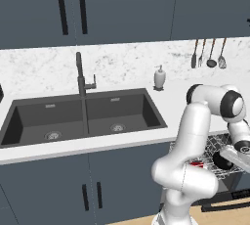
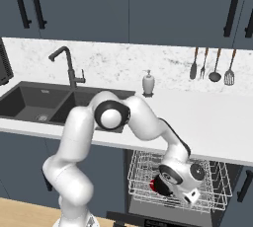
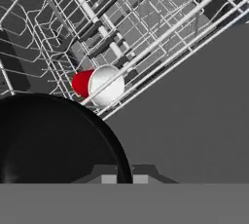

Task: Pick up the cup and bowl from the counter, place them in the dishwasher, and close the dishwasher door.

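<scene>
The black bowl (image 3: 48,140) fills the lower left of the hand view, and my gripper (image 3: 125,178) is shut on its rim. The bowl (image 1: 220,161) hangs low over the dishwasher's silver wire rack (image 2: 141,171), with my gripper (image 1: 230,156) beside it. A red cup (image 3: 97,84) with a white inside lies on its side in the rack, just beyond the bowl's edge; the same cup (image 2: 152,185) (image 1: 197,164) sits next to my hand. The dark grey dishwasher door (image 2: 148,219) is folded down and open below the rack. The white marbled counter (image 2: 207,117) runs above.
A dark double sink (image 1: 83,114) with a black tap (image 1: 80,77) is set in the counter to the left. A white soap dispenser (image 1: 159,78) stands by the backsplash, and utensils (image 1: 209,55) hang on the wall. Slate-blue cupboards (image 1: 63,185) flank the dishwasher.
</scene>
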Controlling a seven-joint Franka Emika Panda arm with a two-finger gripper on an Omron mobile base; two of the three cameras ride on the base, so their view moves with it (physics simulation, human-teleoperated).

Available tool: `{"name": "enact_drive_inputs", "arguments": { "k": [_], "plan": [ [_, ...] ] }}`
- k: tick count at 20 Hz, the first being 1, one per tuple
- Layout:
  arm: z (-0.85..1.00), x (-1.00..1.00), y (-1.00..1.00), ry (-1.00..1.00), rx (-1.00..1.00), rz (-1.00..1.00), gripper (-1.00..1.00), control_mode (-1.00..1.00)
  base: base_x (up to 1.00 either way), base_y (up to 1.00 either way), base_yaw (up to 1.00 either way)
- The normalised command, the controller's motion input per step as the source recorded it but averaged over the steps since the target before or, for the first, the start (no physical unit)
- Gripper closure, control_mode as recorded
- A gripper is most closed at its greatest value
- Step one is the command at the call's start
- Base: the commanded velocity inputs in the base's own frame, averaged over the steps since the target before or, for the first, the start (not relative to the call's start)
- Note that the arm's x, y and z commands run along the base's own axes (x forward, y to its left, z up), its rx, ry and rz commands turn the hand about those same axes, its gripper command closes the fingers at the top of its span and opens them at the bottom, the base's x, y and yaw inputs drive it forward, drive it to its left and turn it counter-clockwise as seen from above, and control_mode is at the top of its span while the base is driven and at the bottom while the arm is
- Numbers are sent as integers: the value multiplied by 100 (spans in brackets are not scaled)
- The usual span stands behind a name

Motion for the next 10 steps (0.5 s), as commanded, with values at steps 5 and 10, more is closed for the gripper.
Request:
{"name": "enact_drive_inputs", "arguments": {
  "k": [5, 10],
  "plan": [
    [0, 41, 0, -21, 0, 21, 100, -100, 0, 0, 0],
    [-17, 27, 0, -46, 0, 21, 100, -100, 0, 0, 0]
  ]
}}
